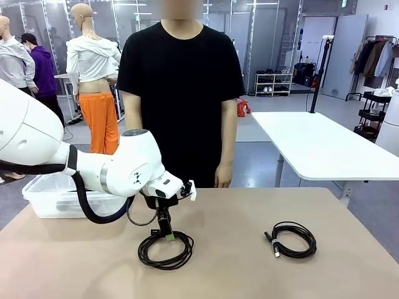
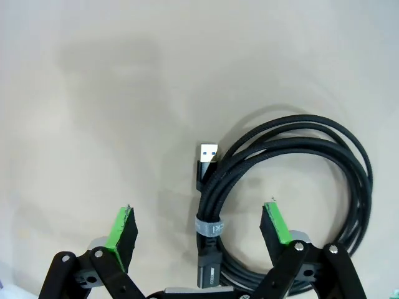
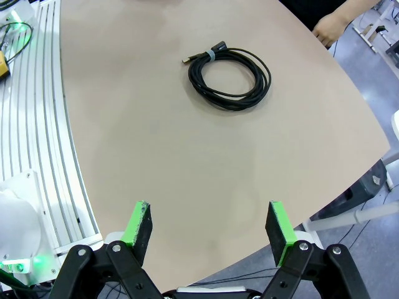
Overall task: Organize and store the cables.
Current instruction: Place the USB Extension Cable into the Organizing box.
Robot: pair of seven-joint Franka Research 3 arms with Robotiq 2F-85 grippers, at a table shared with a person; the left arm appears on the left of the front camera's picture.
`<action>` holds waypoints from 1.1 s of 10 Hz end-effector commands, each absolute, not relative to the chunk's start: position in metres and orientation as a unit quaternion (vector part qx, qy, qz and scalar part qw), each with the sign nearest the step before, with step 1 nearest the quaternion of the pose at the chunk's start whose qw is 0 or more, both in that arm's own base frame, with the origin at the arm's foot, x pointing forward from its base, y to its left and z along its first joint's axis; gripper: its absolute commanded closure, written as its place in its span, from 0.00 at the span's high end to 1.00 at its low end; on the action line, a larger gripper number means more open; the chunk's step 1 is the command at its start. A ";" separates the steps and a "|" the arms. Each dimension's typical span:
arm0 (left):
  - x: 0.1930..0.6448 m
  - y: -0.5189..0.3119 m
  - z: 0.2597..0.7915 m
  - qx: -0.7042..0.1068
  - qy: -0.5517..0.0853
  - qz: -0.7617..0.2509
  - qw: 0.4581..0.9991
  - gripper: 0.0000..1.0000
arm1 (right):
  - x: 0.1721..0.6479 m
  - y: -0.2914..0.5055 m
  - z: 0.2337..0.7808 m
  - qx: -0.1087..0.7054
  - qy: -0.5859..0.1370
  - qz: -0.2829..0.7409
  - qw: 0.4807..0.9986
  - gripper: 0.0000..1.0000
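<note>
Black cable (image 2: 218, 180) sits ungripped between parted left fingers (image 2: 121, 227); right fingers (image 3: 140, 225) gape over bare table (image 3: 187, 156) edge

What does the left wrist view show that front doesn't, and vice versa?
Left wrist view adds detail: the near cable with its silver USB plug, the grey strap binding the coil, and the left gripper with its green fingers apart on either side of that strapped bundle, not touching it.
Front view adds context: a second cable coiled on the table to the right, a clear bin at the left edge, and the person standing at the far side.
Both: the near cable, the left gripper over it, the table.
</note>
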State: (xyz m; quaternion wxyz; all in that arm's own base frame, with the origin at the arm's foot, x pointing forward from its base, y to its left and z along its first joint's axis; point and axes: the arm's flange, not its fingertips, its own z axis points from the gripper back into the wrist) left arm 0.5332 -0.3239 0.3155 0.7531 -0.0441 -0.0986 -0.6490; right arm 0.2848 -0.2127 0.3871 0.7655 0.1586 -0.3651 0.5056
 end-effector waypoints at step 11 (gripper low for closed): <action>0.529 -0.332 0.326 -0.031 -0.046 -0.660 0.749 0.00 | 0.286 -0.213 0.389 0.163 -0.368 0.500 0.767 0.92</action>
